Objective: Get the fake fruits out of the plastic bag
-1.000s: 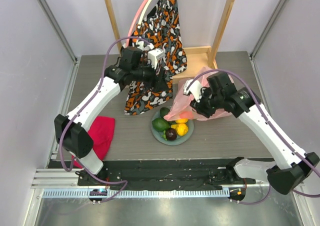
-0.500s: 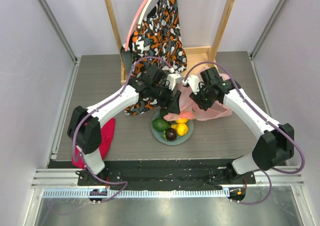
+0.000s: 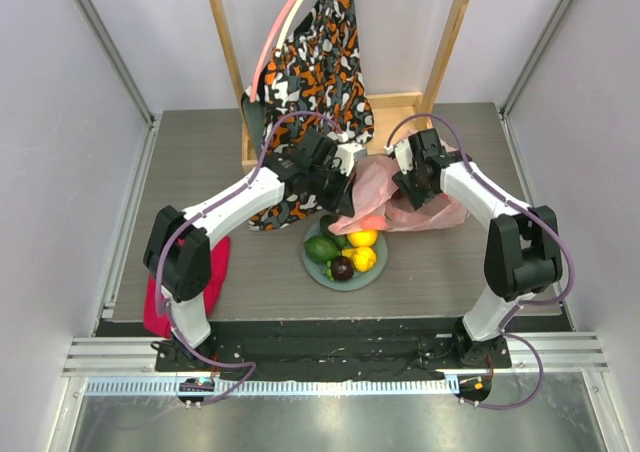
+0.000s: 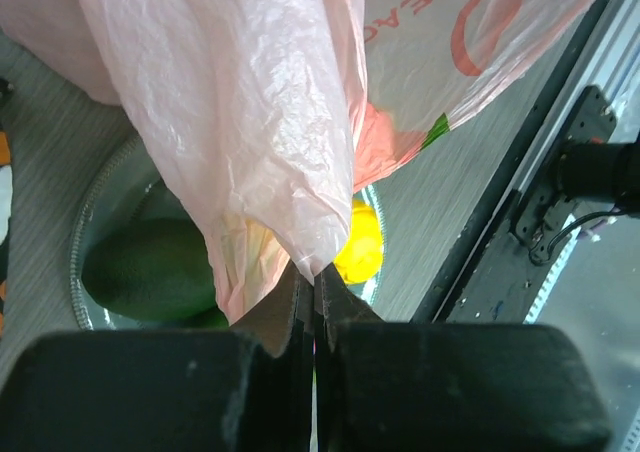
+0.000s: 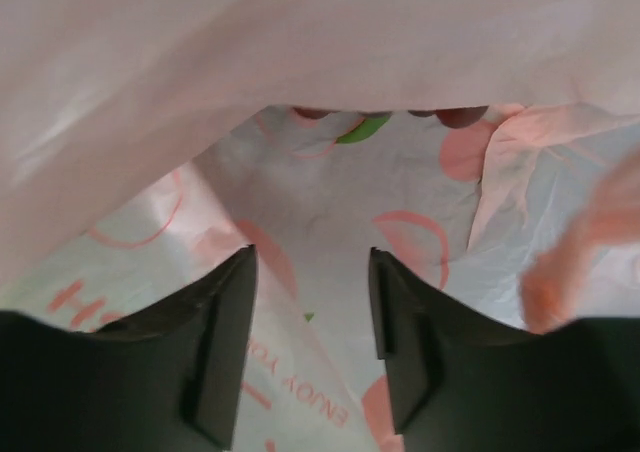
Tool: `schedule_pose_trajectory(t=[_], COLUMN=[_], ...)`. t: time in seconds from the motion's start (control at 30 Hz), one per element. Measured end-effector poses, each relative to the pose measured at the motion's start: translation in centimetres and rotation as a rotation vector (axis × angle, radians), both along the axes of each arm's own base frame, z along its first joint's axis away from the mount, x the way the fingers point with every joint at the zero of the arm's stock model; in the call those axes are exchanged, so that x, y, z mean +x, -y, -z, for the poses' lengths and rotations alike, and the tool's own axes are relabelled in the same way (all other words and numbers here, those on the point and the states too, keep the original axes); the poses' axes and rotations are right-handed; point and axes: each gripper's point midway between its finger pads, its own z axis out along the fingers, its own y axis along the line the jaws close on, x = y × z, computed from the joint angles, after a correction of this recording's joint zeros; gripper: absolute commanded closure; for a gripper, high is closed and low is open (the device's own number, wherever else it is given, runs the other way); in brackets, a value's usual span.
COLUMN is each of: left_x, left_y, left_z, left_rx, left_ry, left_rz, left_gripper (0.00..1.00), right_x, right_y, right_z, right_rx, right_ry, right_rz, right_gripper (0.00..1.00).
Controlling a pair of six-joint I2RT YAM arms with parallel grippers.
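Note:
The pink plastic bag lies crumpled behind a grey-green plate. On the plate sit fake fruits: two green ones, a dark purple one and two orange-yellow ones. My left gripper is shut on a fold of the bag's edge and holds it above a green fruit and a yellow fruit. My right gripper is open, its fingers surrounded by bag film with nothing between them.
An orange-black-white patterned garment hangs from a wooden frame at the back. A red cloth lies at the left by the left arm's base. A black rail runs along the table's near edge.
My left gripper swung right over the plate and closed on the bag's edge. My right arm drew back toward the far side, and the bag still lies partly over the plate.

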Motion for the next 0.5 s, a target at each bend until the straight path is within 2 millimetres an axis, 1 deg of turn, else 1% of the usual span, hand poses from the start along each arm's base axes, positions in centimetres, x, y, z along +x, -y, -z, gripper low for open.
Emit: schedule_pose_trajectory(t=[0.07,0.13,0.2,0.33,0.4,0.5], left_x=[0.2,0.4,0.5,0.6,0.7,0.5], left_y=[0.3,0.7,1.3,2.0,2.3,2.7], left_z=[-0.7,-1.5,-2.7,-3.9,-4.2,-3.9], left_rx=[-0.017,-0.042,-0.074,-0.112,-0.126,-0.133], left_ry=[0.004,0.004,0.005,0.001,-0.004,-0.019], left_rz=[-0.005,-0.010,-0.012,-0.012,-0.007,0.006], left_gripper=[1.00,1.00,1.00,1.00,1.00,1.00], right_x=[0.6,1.4,2.2,4.0,4.9,6.5], right_y=[0.4,0.4,0.2,-0.2,-0.4,-0.7], right_z=[0.6,0.9,0.9,0.8,0.9,1.4], right_rx=[-0.007,-0.002,0.009,0.047,0.070,0.110], right_ry=[-0.004,0.005,0.018,0.043,0.050,0.051], right_rz=[0.030,0.050,0.067,0.110,0.131,0.163], right_gripper=[0.41,0.40,0.40,0.37,0.37,0.36])
